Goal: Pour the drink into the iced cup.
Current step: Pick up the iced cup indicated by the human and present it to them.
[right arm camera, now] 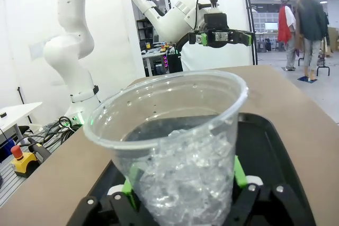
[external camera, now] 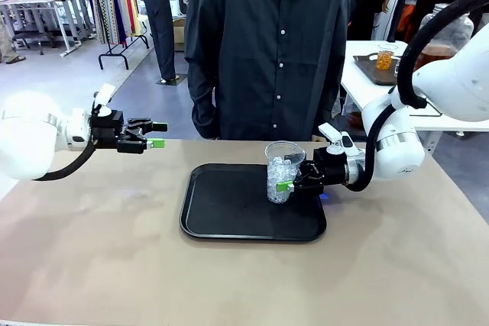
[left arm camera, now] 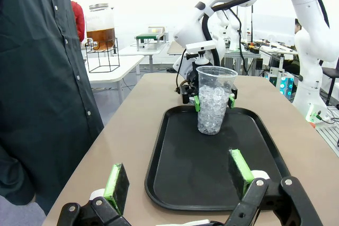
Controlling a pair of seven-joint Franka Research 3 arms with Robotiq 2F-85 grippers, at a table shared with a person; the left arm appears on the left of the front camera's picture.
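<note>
Front: the right claw (external camera: 286, 179) grips the iced cup (external camera: 284, 154) on the tray (external camera: 229, 223), mid-counter (external camera: 92, 250). The left claw (external camera: 158, 134) hangs wide above the far edge, leftward.
Left wrist: the drink (left arm camera: 100, 36) half-fills a jar (left arm camera: 100, 17) on a side counter (left arm camera: 123, 59).
Right wrist: ice (right arm camera: 180, 168) mostly fills the cup.

A black tray (external camera: 229, 219) lies on the tan table (external camera: 92, 250) before a dark-shirted person (external camera: 263, 43).
</note>
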